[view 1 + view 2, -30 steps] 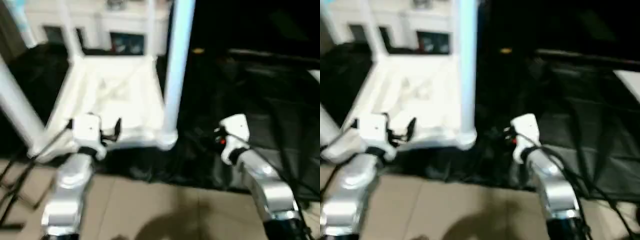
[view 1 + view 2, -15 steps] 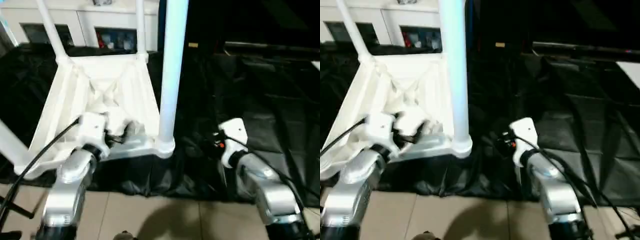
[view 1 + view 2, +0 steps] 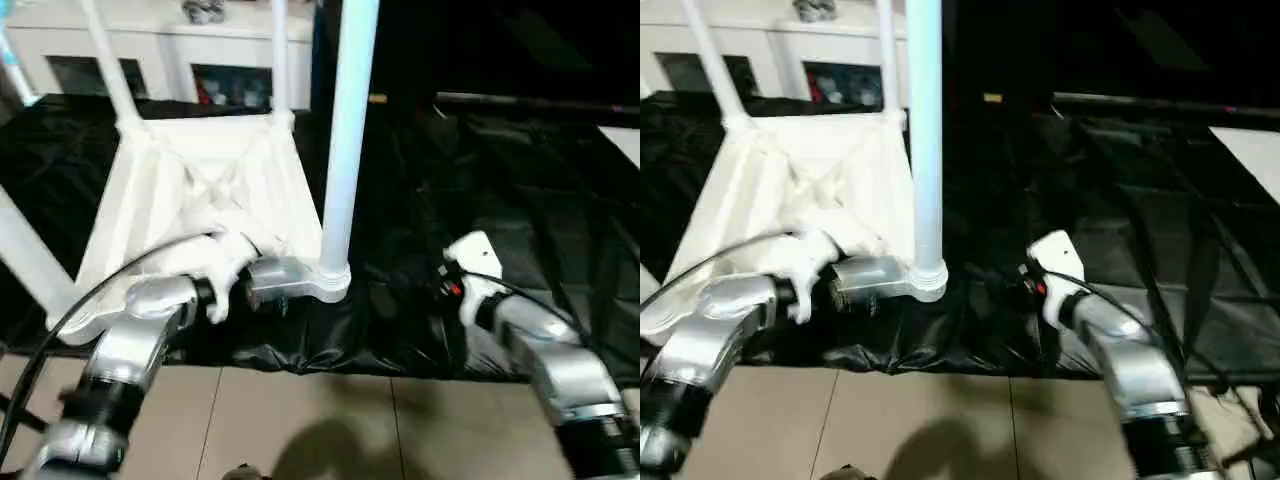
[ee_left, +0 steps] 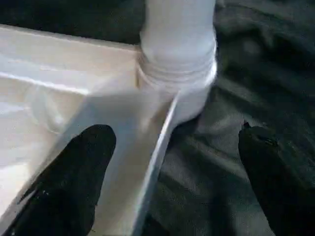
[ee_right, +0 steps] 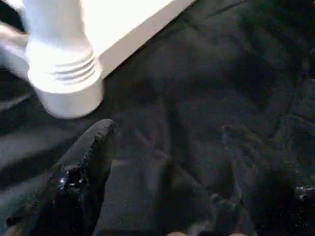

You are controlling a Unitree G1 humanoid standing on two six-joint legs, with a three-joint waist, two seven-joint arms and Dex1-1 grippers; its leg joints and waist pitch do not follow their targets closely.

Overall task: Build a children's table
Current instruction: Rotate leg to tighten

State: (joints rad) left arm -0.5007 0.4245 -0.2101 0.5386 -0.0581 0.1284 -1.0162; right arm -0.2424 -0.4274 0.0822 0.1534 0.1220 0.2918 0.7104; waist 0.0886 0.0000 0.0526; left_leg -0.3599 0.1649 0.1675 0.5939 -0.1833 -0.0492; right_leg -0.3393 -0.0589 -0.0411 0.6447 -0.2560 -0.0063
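Note:
The white tabletop point(image 3: 200, 190) lies upside down on the black cloth, ribbed underside up, with its legs standing in the corner sockets. The near-right leg point(image 3: 345, 130) rises from its socket point(image 3: 333, 278). My left gripper point(image 3: 250, 290) is open at the near rim beside that socket. In the left wrist view point(image 4: 174, 135) one finger point(image 4: 83, 167) hangs over the underside and the other over the cloth, straddling the rim. My right gripper point(image 3: 447, 283) is open and empty over the black cloth, just right of the socket point(image 5: 64, 83).
The black-covered work table point(image 3: 520, 170) stretches to the right and back. A white glass-door cabinet point(image 3: 150, 50) stands behind it. A white sheet point(image 3: 625, 140) shows at the right edge. The table's front edge meets a tiled floor point(image 3: 300, 420).
My left gripper has slid right along the near rim, towards the near-right socket, and turned sideways. The camera view has shifted. The right arm has barely moved.

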